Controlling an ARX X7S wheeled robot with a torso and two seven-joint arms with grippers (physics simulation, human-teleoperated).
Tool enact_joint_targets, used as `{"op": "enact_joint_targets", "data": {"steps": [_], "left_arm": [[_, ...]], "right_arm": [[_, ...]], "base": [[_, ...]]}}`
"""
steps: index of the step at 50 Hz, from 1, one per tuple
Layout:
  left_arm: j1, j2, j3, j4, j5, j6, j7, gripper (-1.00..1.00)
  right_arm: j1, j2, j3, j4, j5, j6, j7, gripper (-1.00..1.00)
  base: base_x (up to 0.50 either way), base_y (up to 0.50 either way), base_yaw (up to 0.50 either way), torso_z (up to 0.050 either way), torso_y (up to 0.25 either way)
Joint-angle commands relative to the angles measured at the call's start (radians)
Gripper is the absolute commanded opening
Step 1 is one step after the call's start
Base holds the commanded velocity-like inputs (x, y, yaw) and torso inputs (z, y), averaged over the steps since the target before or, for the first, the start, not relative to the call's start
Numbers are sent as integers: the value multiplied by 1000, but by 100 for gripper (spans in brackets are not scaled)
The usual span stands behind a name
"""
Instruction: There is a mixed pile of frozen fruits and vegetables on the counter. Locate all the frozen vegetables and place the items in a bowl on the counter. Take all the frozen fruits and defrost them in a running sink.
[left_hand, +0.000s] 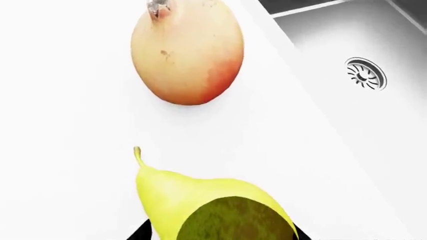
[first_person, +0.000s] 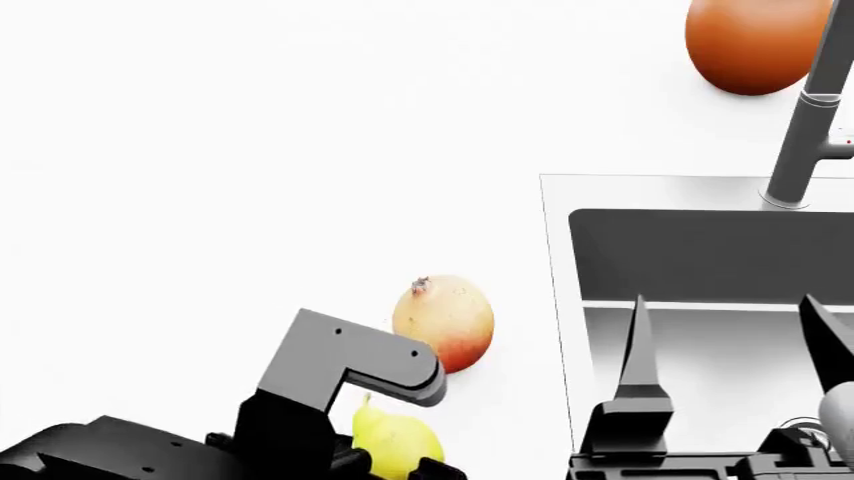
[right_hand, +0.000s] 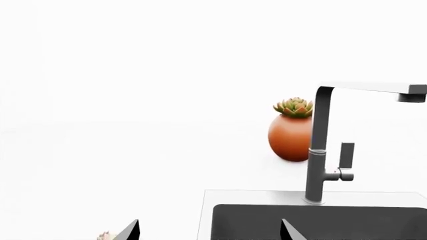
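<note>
A small yellow pear-shaped fruit (left_hand: 180, 195) lies on the white counter (left_hand: 67, 150) with its stem pointing away from the camera. My left gripper (left_hand: 220, 235) is open, one dark jaw showing on each side of the fruit. The round yellow-to-red fruit (left_hand: 187, 55) with its crown tip lies just beyond it. In the head view both fruits, the pear-shaped one (first_person: 394, 440) and the round one (first_person: 445, 320), sit left of the sink (first_person: 707, 250). My right gripper (first_person: 734, 350) is open and empty above the sink's front left part. The bowl, carrot and eggplant are out of view.
The tall grey faucet (first_person: 807, 120) stands at the sink's back edge. A round terracotta pot (first_person: 754, 45) with a succulent sits behind it. The slotted drain (left_hand: 365, 74) shows in the basin. The sink's rim (first_person: 554, 300) runs close to the right of the fruits.
</note>
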Motion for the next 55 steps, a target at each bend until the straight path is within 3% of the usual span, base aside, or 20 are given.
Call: {"op": "enact_joint_targets", "data": {"steps": [1, 12, 19, 26, 35, 48, 55], "left_arm": [[15, -14, -20, 42, 24, 43, -32, -100], [22, -107, -117, 229, -16, 100, -103, -100], [61, -240, -216, 352, -27, 133, -86, -100], [-2, -379, -285, 432, -26, 96, -53, -100], [-46, -519, -384, 517, -173, 110, -78, -100], [-4, -557, -419, 514, -165, 130, -31, -100], [-20, -536, -399, 495, -141, 122, -31, -100]], "right_arm": [[-4, 1, -17, 6, -9, -6, -3, 100], [8, -2, -69, 26, -44, -12, -20, 100], [156, 5, -197, 98, -71, 32, -39, 100], [233, -1, -304, 188, -110, 40, -96, 100], [365, -72, -451, 361, -178, 30, -168, 100], [448, -99, -582, 416, -219, 44, -223, 100], [445, -84, -622, 416, -208, 73, -245, 100]], "base": [[0, 0, 0, 0, 0], [0, 0, 0, 0, 0], [0, 0, 0, 0, 0], [0, 0, 0, 0, 0], [0, 0, 0, 0, 0], [0, 0, 0, 0, 0], [0, 0, 0, 0, 0]]}}
